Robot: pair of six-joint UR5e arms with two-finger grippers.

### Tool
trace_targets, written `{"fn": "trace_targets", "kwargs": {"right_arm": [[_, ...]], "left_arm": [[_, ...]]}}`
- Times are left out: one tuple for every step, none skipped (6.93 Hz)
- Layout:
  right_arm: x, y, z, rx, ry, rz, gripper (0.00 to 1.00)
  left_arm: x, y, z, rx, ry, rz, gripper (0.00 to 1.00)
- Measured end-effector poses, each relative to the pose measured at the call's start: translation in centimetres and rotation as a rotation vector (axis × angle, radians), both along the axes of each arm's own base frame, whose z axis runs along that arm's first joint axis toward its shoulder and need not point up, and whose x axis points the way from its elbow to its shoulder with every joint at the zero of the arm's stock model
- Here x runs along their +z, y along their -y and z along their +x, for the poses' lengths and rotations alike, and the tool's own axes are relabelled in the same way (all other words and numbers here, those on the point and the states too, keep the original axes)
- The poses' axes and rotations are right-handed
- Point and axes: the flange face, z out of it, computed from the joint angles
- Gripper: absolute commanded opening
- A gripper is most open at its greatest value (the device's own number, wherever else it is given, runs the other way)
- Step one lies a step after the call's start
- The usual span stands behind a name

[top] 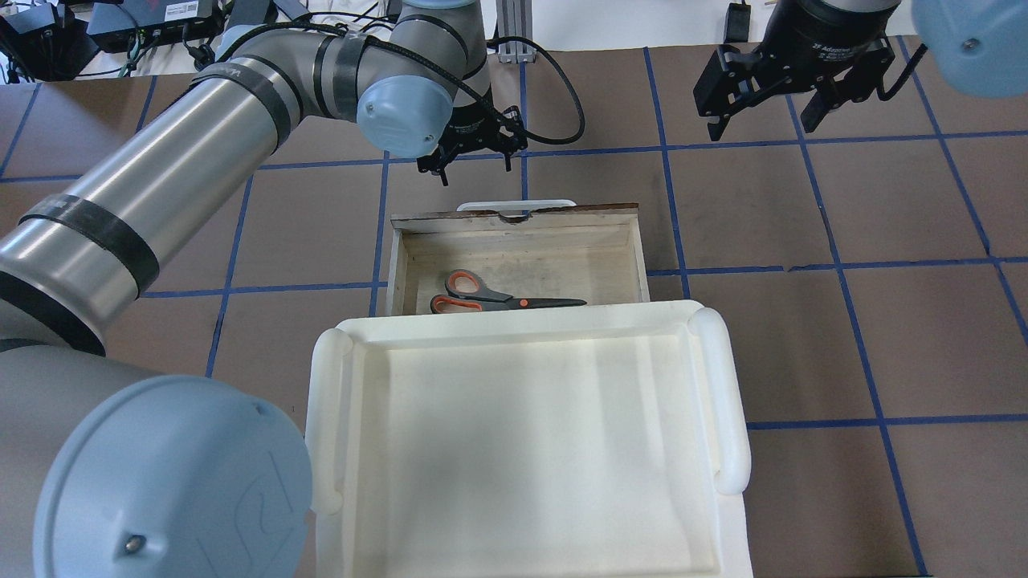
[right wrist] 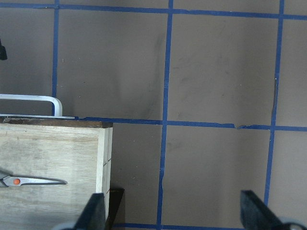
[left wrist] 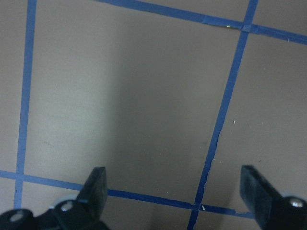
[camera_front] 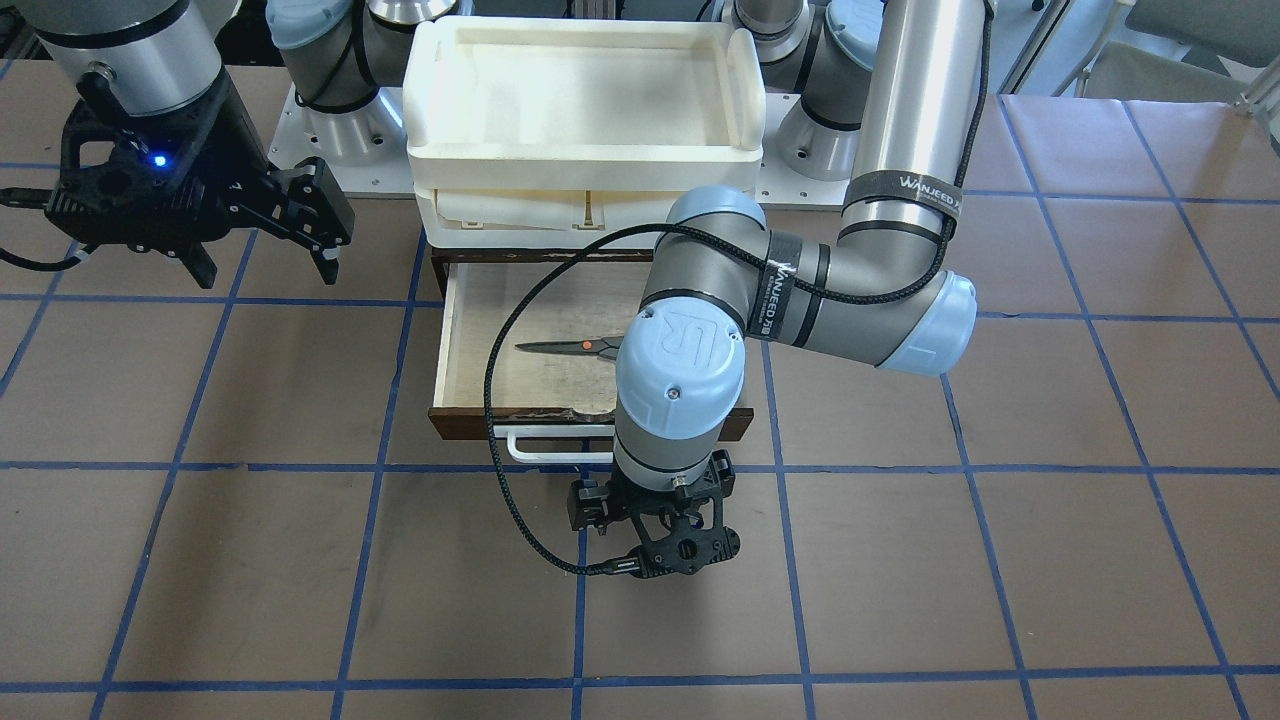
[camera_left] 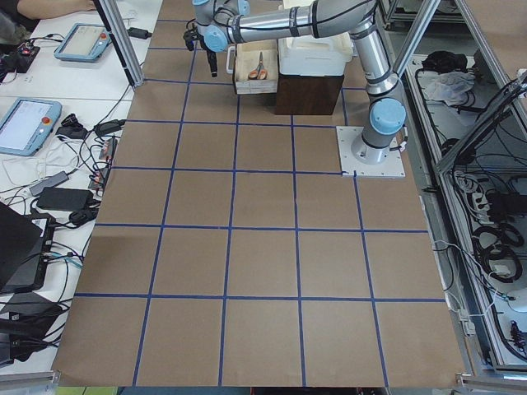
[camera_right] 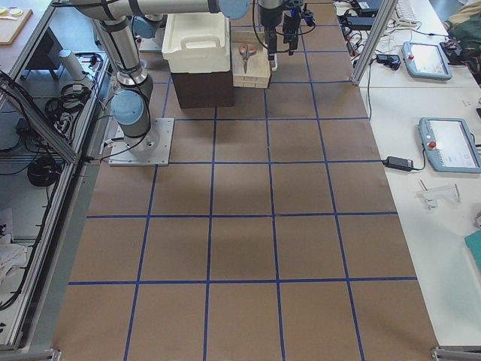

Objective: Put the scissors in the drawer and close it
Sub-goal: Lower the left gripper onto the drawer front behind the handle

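Scissors [top: 498,297] lie flat in the pulled-out drawer [top: 562,265], blades toward the robot's right. Left gripper [top: 476,170] hovers over the table just past the white handle [top: 516,205], jaws spread wide, empty (wrist view shows only table). Right gripper [top: 763,128] is well aside, also wide open and empty.

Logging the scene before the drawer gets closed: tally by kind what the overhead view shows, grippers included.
Small grey-and-orange scissors: 1
Dark brown wooden drawer, white bar handle: 1
Cream-white plastic tray: 1
Black two-finger grippers: 2, left gripper and right gripper
Total: 5
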Motion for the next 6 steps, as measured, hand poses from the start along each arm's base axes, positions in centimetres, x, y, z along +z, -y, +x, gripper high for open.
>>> {"fn": "trace_targets", "kwargs": {"right_arm": [[0.1,0.1,0.0,0.002,0.002,-0.007,1.0],[0.3,0.2,0.1,0.003,0.0,-0.025,1.0],[0.6,0.2,0.1,0.0,0.003,-0.044,1.0],[0.7,0.3,0.2,-0.005,0.009,-0.054,1.0],[0.8,0.2,0.3,-0.006,0.011,-0.053,1.0],[0.8,0.2,0.2,-0.004,0.009,-0.053,1.0]], "left_arm": [[-0.3,-0.3,-0.1,0.008,0.003,0.021,1.0],[-0.6,-0.7,-0.1,0.012,0.009,0.047,1.0],[-0.7,-1.1,-0.1,0.014,0.015,0.076,1.0],[-0.6,-1.5,0.0,0.015,0.021,0.105,1.0],[-0.6,-1.9,0.1,0.016,0.024,0.131,1.0],[-0.6,-2.1,0.0,0.017,0.018,0.147,1.0]]}}
